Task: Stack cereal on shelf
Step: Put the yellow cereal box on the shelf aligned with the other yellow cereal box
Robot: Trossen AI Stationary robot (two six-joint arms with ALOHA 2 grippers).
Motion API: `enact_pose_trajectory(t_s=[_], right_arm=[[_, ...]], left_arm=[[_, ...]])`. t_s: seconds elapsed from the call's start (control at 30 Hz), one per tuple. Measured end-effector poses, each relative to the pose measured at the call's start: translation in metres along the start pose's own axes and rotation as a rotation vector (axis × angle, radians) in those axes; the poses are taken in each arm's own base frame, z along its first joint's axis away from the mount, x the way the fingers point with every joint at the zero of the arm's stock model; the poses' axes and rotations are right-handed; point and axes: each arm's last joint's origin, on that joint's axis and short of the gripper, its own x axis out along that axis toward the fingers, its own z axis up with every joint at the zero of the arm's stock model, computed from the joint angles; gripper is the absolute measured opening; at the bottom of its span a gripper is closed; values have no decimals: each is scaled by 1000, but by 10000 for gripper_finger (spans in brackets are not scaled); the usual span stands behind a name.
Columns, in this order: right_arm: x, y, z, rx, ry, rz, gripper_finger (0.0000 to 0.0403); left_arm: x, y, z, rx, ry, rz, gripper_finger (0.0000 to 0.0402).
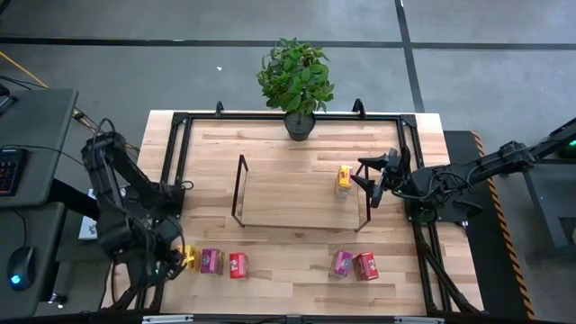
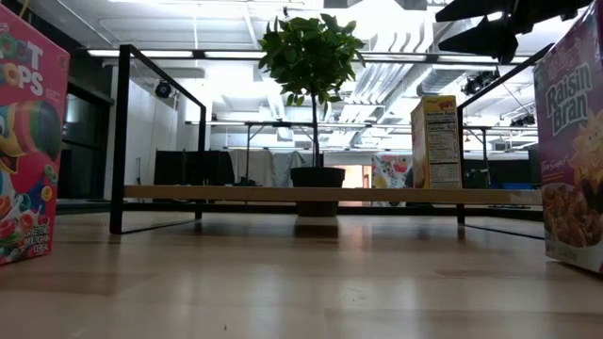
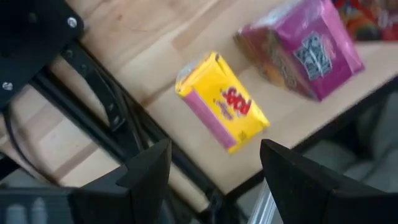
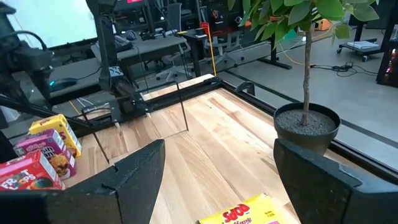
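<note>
Left fingers (image 3: 214,171) spread wide just above the yellow box (image 3: 222,101) left of the shelf (image 1: 297,200); box's long axis slanting across the gap. Right fingers (image 4: 217,180) wide, empty.

Light-wood shelf (image 1: 297,200), black metal frames.

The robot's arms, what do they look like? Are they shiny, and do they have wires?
Both arms are dark, nearly black, built of jointed segments with black cables looping along them. The left gripper has two broad, flat, matte black fingers, and so does the right gripper. A screw head shows on the left arm's black housing. No writing is visible on either arm.
</note>
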Motion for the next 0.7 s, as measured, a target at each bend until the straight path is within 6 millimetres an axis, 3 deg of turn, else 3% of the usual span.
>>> enact_pose_trajectory(t_s=[0.23,0.7], right_arm=[[0,0,0,18,0,0,293],[0,0,0,64,0,0,293]], left_arm=[[11,-7,-9,-6,2,7,236],[14,-12,-7,-14,3,-1,248]])
